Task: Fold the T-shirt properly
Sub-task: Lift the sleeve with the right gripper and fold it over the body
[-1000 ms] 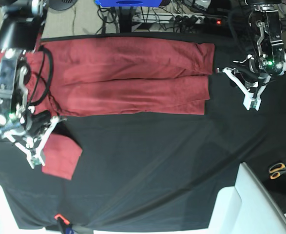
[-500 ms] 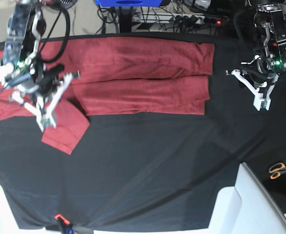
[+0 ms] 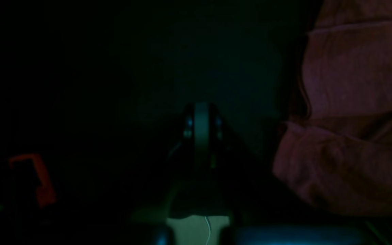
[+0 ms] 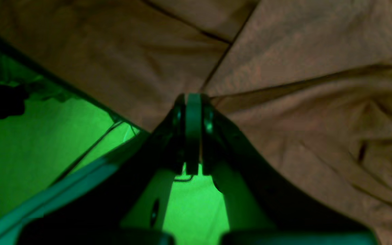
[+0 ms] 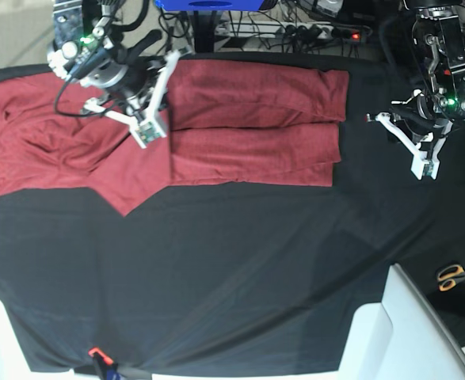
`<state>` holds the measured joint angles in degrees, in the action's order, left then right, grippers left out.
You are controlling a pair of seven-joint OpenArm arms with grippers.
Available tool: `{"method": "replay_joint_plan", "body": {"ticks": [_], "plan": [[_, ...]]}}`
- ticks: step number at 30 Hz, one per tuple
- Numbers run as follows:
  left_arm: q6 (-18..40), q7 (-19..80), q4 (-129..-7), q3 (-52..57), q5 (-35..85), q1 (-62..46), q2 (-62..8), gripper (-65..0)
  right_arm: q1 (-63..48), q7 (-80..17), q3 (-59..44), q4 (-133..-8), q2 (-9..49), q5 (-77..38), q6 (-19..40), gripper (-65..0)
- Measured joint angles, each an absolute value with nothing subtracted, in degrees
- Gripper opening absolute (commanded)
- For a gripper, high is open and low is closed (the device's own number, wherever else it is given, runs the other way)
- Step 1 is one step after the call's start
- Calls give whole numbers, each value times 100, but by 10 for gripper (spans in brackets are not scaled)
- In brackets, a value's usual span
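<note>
We see the T-shirt [image 5: 216,127] spread along the tabletop's [image 5: 240,269] far edge; right end effector [image 5: 146,133] closed tight, holding up a fold of it; left end effector [image 5: 424,168] closed, empty, beside its hem.

My pincer [image 4: 193,102] sits at the centre of the frame, jaws pressed together. The shirt [image 4: 284,85] fills the top and right, creased, with a dark fold line running from the upper middle toward my tips. Lower left glows green.
</note>
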<state>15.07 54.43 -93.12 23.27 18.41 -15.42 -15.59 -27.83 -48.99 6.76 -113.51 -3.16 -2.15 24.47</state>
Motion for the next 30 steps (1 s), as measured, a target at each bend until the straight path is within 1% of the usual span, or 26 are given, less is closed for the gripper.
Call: {"method": "replay_joint_plan", "body": {"ticks": [5,9,11,14,16,19,22,24,25,27,28,30], "plan": [[1507,5443,-9312,2316,1863,-1544,-1557,-650,-2753,-4895,676,-11312,-303,-189,2447,-644],[1507,5441,-9312,2316,1863,-1544,-1555,-650,-2707,-4928,676,-11021,-301,-187,2445,-629],[1507,5441,-9312,2316,1859,-1549,-1555,-650,-2703,-4915,676,-11024,-301,-191,2445,-582],[1507,5441,-9312,2316,1848,-1555,-1557,-650,-2711,-4915,676,-11069,-303,-185,2445,-464],[1507,5441,-9312,2318,1841,-1553,-1555,-650,-2716,-4919,676,-11170,-301,-187,2445,-411],[1522,5402,-9083,2311,1865,-1533,-1614,-650,-2460,-4910,596,-11212,-298,-198,2458,-407],[1525,5354,-8720,2320,1846,-1603,-1900,-650,-1776,-4901,97,-11155,-298,-255,2449,-402],[1518,4877,-8506,2469,1863,-1822,-2069,-650,-1264,-4884,-196,-10881,-252,-148,2418,-401],[1531,4534,-8423,2606,1973,-1959,-2093,-650,-965,-5011,-309,-10648,-239,-152,2425,-401],[1520,4248,-8294,2781,1872,-2283,-2104,-650,-384,-5280,-425,-9985,-158,-220,2491,-401],[1612,4132,-8252,2847,1848,-2436,-2088,-650,-132,-5367,-423,-9620,-75,-204,2477,-401],[2171,3964,-8241,2947,1837,-2685,-2043,-650,366,-5345,-434,-8914,62,-178,2460,-401]]}}
